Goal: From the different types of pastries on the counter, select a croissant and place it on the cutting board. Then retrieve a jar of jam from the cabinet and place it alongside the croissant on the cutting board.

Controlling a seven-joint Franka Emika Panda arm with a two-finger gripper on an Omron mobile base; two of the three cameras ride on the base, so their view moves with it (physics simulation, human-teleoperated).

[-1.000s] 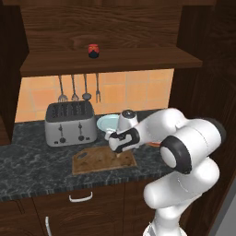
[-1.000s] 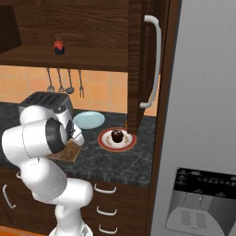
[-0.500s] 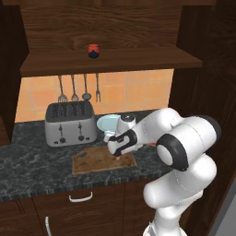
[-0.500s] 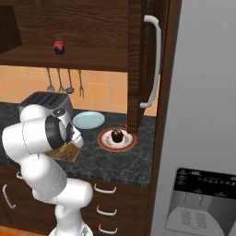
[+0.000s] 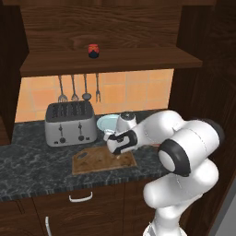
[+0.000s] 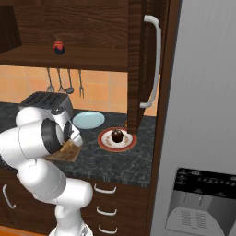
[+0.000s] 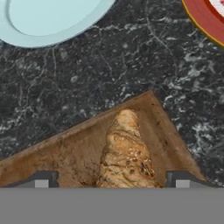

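Now jaws wide apart: two-finger gripper just released small golden-brown croissant, lying near corner of flat brown wooden cutting board. Step one looks done. Next: red dark-lidded jam jar, on dark wooden cabinet shelf.

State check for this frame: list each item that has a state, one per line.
gripper: open, fingers either side of the croissant
croissant: lying on the cutting board, near its corner
cutting board: flat on the counter
jar of jam: upright on the cabinet shelf
chocolate pastry: on the red-rimmed plate
blue plate: bare
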